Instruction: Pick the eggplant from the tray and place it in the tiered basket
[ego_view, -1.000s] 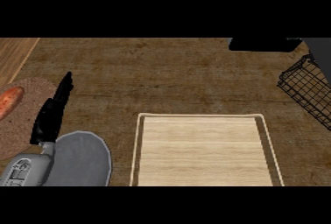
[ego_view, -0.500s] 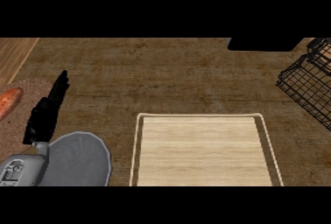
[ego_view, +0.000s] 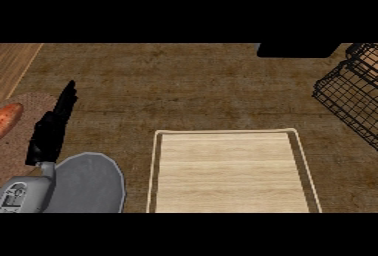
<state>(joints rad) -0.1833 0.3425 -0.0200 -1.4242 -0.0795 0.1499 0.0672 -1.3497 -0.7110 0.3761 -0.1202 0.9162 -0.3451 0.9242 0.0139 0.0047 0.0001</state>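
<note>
Head view, left hand (ego_view: 50, 131) near left edge, fingers straight, pointing away

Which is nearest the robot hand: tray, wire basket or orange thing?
The orange thing at the left edge, just beside the robot hand; the tray and wire basket lie farther right.

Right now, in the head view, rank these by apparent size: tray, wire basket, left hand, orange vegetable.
1. tray
2. wire basket, cut off at the edge
3. left hand
4. orange vegetable, also cut off, so unsure
</note>
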